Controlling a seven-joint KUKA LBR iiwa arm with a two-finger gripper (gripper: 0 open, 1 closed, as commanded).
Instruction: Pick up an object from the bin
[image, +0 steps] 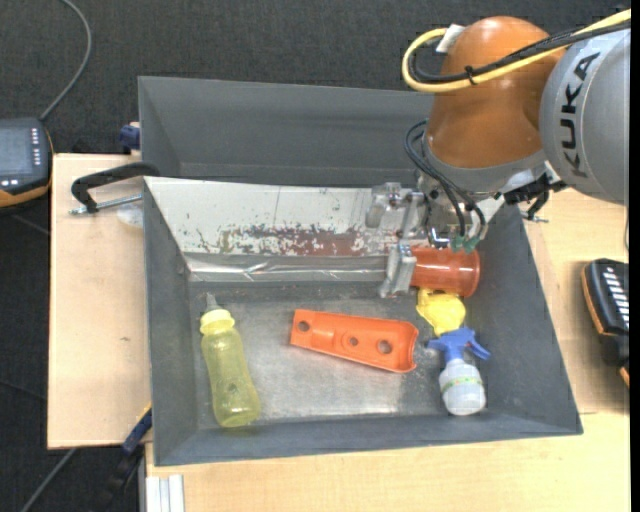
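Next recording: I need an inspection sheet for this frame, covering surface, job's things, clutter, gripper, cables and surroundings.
Surface: grey metal bin, floor scuffed, reddish specks on the back wall.
Job's things: red-orange cup on its side at the right rear, right beside the gripper.
Clutter: yellow piece, white spray bottle with blue trigger, orange flat part with holes, yellow bottle at the left.
Gripper: gripper low in the bin by the cup; a hold cannot be confirmed.
Cables: yellow cable looped over the arm's orange cover; black cables at the wrist.
Surroundings: black device at the left edge, second device at the right.
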